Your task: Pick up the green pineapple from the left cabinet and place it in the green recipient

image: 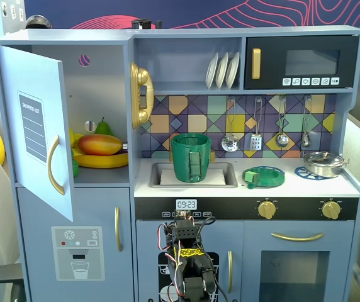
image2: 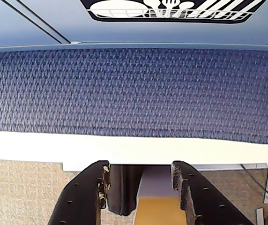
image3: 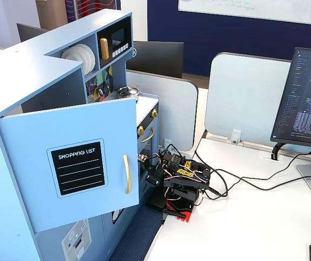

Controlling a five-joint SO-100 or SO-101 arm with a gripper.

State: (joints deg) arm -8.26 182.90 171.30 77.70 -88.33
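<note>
Tool (image2: 140,180) down low, fingers apart, gripping nothing, well below the green pineapple (image: 75,165) in the left cabinet (image: 95,113); green recipient (image: 191,157) in the sink.

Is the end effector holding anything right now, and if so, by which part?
Nothing is held. In the wrist view the end effector is open, with only bare gap between its fingers. It hangs low above the blue mat.

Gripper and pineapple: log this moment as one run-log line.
gripper: open, empty, low at kitchen base | green pineapple: in left cabinet, mostly hidden | cabinet door: open | green recipient: in sink
</note>
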